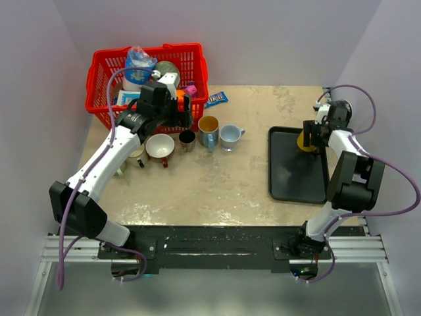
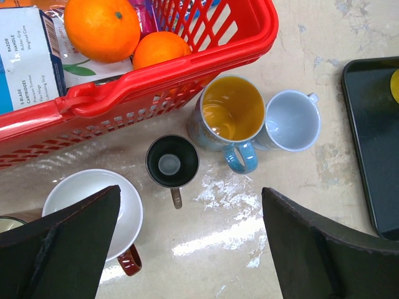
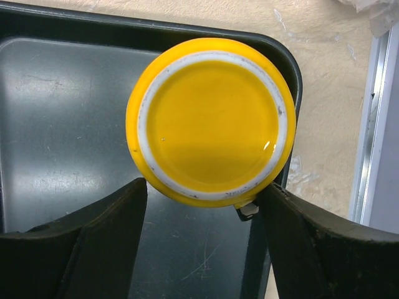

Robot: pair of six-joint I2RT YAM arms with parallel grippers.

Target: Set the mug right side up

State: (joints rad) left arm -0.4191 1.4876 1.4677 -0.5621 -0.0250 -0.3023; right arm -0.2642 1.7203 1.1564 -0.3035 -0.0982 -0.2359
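Note:
A yellow mug (image 3: 211,118) stands upside down, base up, in the far right corner of the black tray (image 3: 62,124); it also shows in the top view (image 1: 304,141). My right gripper (image 3: 202,249) is open, with one finger on each side of the mug's near edge, and grips nothing; in the top view it (image 1: 314,135) is right over the mug. My left gripper (image 2: 190,249) is open and empty, hovering above the row of upright mugs beside the red basket (image 1: 191,56).
Upright mugs stand in a row: a white one with a red handle (image 2: 93,208), a small dark one (image 2: 172,162), a blue one with a yellow inside (image 2: 230,109) and a pale one (image 2: 292,119). The basket (image 2: 156,68) holds oranges (image 2: 103,28) and packets. A blue packet (image 1: 216,99) lies behind the mugs.

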